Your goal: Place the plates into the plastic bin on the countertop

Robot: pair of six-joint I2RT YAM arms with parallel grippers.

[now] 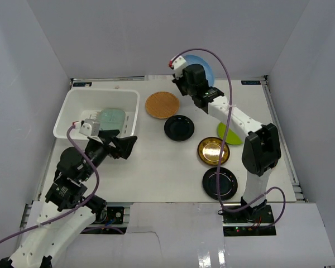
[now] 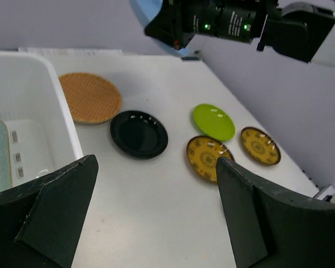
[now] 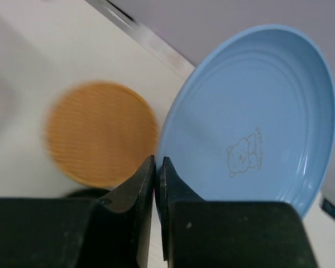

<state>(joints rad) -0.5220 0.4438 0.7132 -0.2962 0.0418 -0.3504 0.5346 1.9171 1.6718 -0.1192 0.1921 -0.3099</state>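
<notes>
The right pincer [image 3: 157, 167] grips the blue plate [image 3: 251, 111] by its rim; the left pincer [image 2: 156, 162] gapes empty, bin [image 2: 28, 84] at its left.

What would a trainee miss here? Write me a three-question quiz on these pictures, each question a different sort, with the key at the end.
1. Which plate does the right hand grip by its rim? A the woven tan plate; B the light blue plate; C the lime green plate.
2. True or false: the left hand is shut.
3. Fill in: the only plate inside the plastic bin is the ___ divided one.
Key: 1 B. 2 False, its fingers stand wide open. 3 The pale-green plate.
</notes>
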